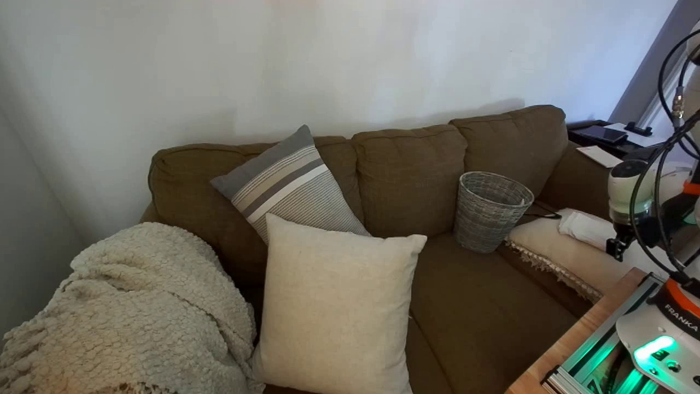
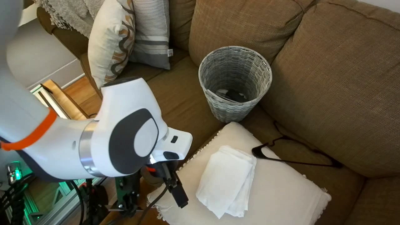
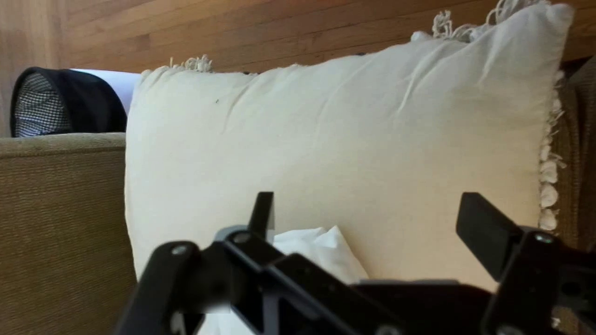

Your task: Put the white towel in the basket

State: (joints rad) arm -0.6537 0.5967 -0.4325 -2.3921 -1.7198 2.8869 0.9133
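The white towel (image 2: 226,179) lies folded on a cream cushion (image 2: 275,193) on the sofa seat. It also shows in an exterior view (image 1: 585,227) and, partly hidden by the gripper, in the wrist view (image 3: 321,253). The grey wicker basket (image 2: 229,109) stands upright on the sofa beyond the cushion, and also shows in an exterior view (image 1: 484,219). Some dark and white material is at its bottom. My gripper (image 3: 368,204) is open and empty above the cushion. The towel is below and near its left finger. In an exterior view the gripper (image 2: 179,195) is beside the towel, apart from it.
A dark looped object (image 2: 300,156) lies on the sofa by the cushion and towel. The sofa backrest (image 2: 337,78) rises behind the basket. Upright pillows (image 1: 339,306) and a fluffy blanket (image 1: 147,312) are at the sofa's far end. A wooden table edge (image 1: 579,328) borders the robot base.
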